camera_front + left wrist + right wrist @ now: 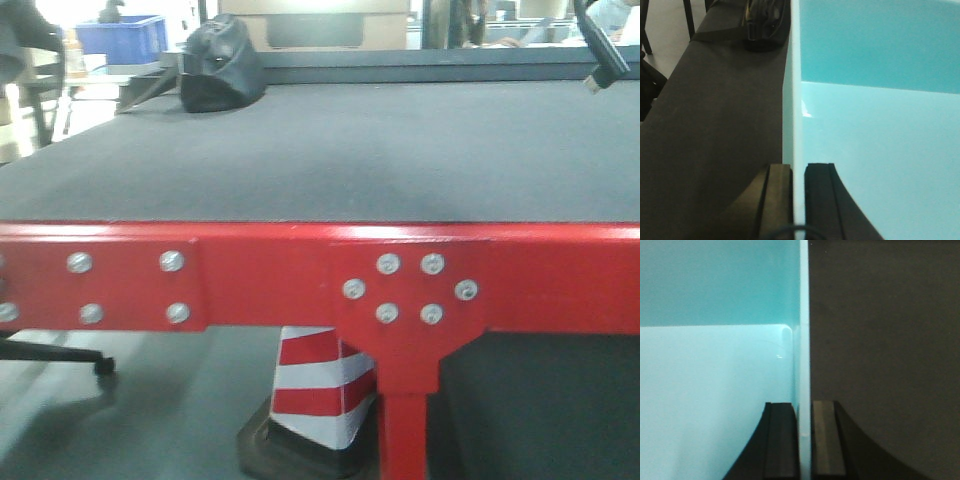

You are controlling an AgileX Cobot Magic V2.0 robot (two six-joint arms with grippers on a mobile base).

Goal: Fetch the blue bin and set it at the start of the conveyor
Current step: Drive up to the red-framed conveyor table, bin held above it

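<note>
The left jaws and right jaws pinch walls of the bare-floored blue bin [880, 150].

A wide dark grey belt [330, 150] offers open, bare surface from the red frame [260, 285] at its near edge across the middle to the far rail. At far left a black bag [218, 68] sits on the belt. At far right a dark cable end [605, 55] hangs close over the far edge. Seen from the left wrist, the bag [765, 25] lies just beside the far end of the blue bin [880, 150], narrowing the passage there. Nearer, the belt left of the bin is bare. Right of the bin, the belt [885, 340] is bare throughout. Below the frame, a red-and-white cone [320, 390] stands on the floor just beside the frame's leg.
</note>
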